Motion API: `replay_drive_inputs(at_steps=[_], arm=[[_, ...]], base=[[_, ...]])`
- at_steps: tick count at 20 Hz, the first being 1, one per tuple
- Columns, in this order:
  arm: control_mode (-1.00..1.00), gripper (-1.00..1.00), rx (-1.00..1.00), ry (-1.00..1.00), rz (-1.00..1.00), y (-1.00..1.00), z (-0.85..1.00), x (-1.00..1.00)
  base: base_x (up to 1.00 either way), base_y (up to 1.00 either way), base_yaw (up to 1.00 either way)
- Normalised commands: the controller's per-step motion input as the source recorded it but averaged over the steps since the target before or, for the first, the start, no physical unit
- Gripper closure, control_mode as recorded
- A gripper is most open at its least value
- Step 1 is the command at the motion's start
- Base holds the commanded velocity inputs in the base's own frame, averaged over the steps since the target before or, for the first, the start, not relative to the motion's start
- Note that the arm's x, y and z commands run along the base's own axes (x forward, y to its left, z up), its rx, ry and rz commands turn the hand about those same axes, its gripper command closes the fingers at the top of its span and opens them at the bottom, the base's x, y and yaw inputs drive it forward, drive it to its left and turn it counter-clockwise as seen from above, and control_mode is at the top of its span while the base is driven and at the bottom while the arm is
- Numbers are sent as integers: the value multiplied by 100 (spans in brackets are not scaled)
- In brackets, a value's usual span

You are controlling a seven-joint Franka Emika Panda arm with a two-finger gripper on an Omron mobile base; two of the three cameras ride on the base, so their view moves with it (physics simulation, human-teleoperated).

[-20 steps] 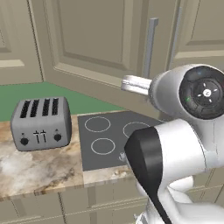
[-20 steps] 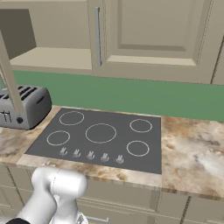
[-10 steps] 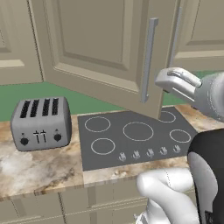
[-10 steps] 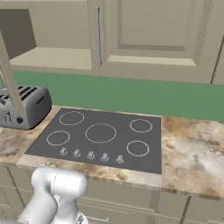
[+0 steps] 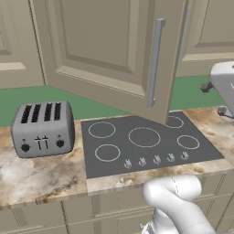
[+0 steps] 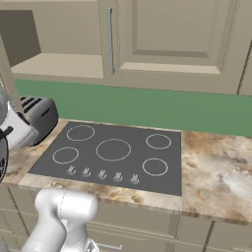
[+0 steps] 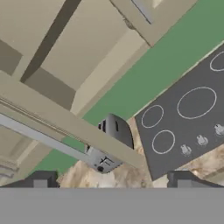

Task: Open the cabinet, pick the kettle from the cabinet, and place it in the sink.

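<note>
The gripper (image 7: 112, 178) has its two fingertips set wide apart, holding nothing, near the free edge of the swung-open door. That edge and its long bar handle (image 7: 48, 139) cross the hand view just beyond the tips. Behind them lie the toaster (image 7: 114, 133) and the cooktop (image 7: 188, 113). Farthest is the cabinet (image 7: 87, 52), its shelf bare where visible; no kettle can be made out, so its direction from the hand cannot be told.

A kitchen: black cooktop (image 5: 145, 141), grey toaster (image 5: 42, 128), marble counter (image 6: 216, 167), beige cabinet (image 5: 109, 50).
</note>
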Motion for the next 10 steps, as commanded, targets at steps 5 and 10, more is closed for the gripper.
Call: replay_drive_inputs(at_steps=[5,10], arm=[[-100,-100,18,0,13,-13,0,22],[-100,-100,16,1,13,0,0,40]], base=[[0,0,0],[0,0,0]])
